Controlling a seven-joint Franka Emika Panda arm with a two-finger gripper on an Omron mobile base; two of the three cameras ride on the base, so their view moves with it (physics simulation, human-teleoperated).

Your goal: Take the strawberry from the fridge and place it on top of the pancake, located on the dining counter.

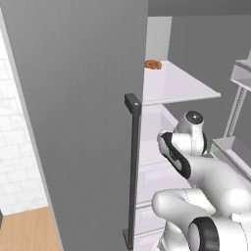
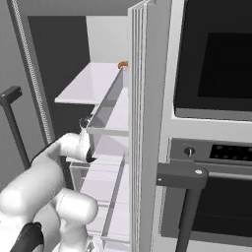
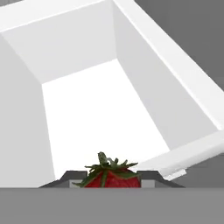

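Observation:
In the hand view the strawberry point(image 3: 111, 177), red with a dark green cap, sits between my two dark finger tips point(image 3: 151, 177). My gripper point(image 3: 111, 180) is shut on it, over a white bin point(image 3: 175, 87) inside the fridge point(image 1: 73, 98). My arm point(image 1: 193, 132) reaches in past the open grey door, under the white shelf point(image 1: 176, 83). The pancake and the dining counter are out of view.
An orange-brown pastry point(image 1: 153, 64) lies at the back of the upper shelf. The left door's dark bar handle point(image 1: 132, 171) stands close to my arm. The right fridge door point(image 2: 147, 123) stands edge-on, with door bins point(image 2: 110, 118) and a dark oven point(image 2: 216, 74) beyond it.

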